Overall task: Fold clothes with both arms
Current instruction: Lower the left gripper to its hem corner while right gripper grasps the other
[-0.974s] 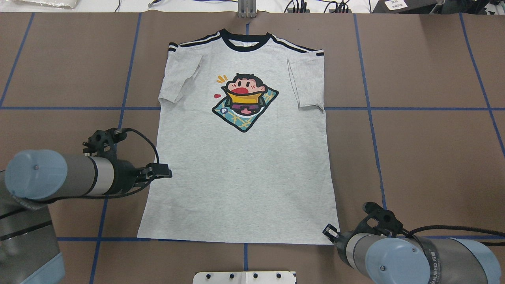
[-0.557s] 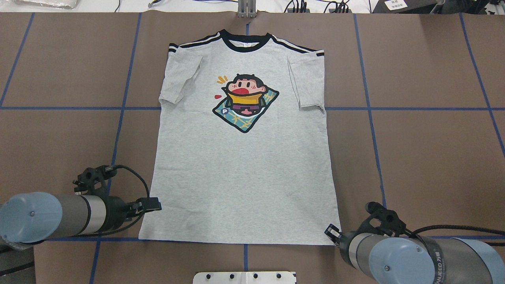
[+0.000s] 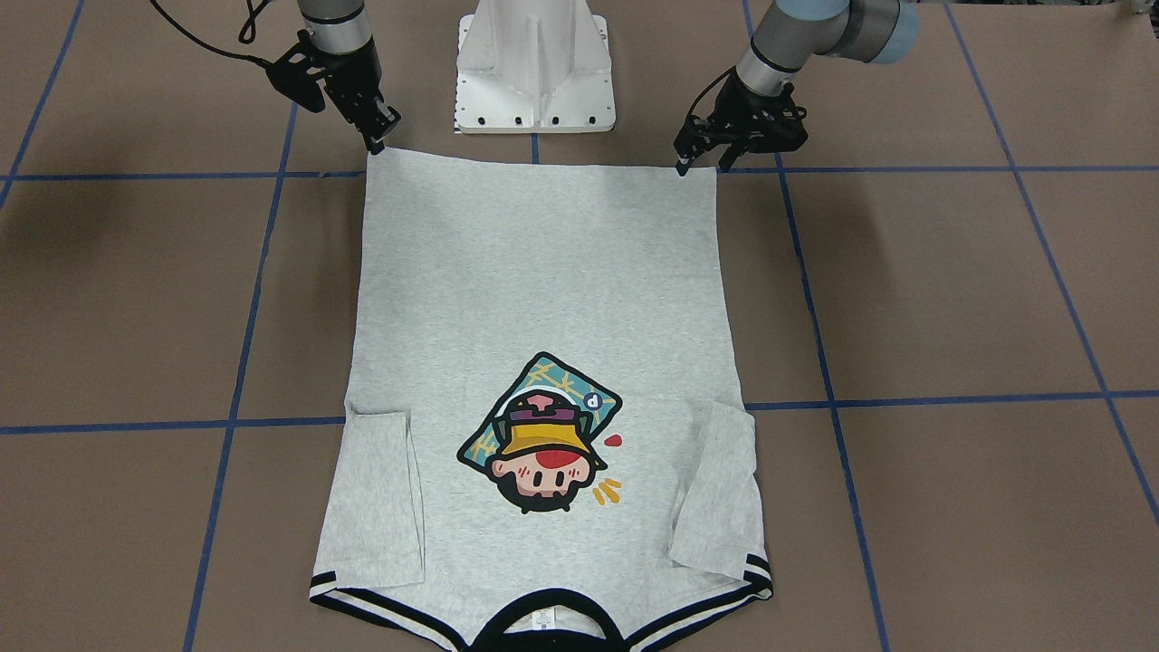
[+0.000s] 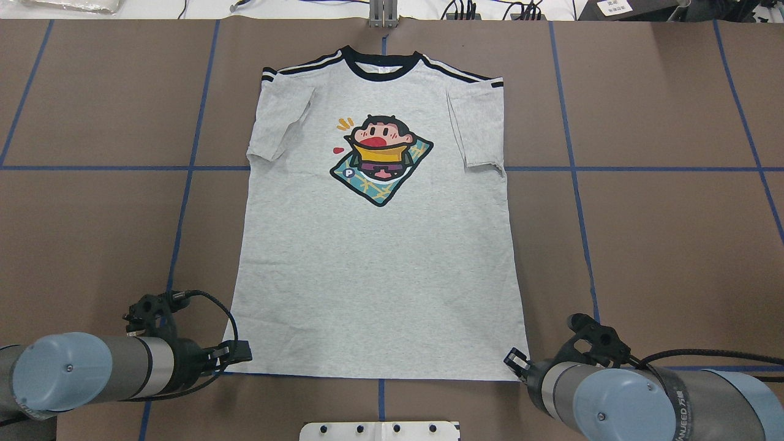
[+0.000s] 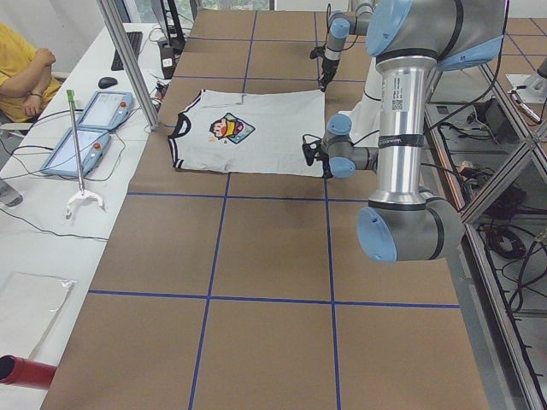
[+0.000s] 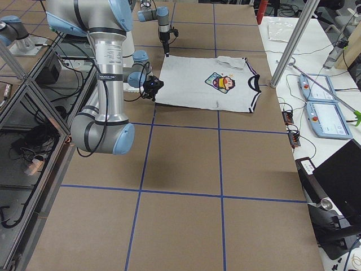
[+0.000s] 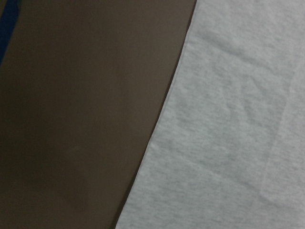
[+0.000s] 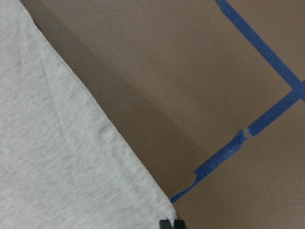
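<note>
One big brown table (image 4: 643,245) with blue tape lines (image 4: 576,202), grey T-shirt (image 4: 380,275) lying flat on it, print up, collar away from the robot. Left gripper (image 3: 702,166) sits at one hem corner, fingers spread apart. Right gripper (image 3: 376,143) is at the other hem corner, tips pinched together from what I see.

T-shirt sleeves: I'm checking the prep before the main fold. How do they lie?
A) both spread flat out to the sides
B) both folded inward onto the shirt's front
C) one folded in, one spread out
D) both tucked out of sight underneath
B: both sleeves lie on top of the T-shirt front, inside its side edges.
</note>
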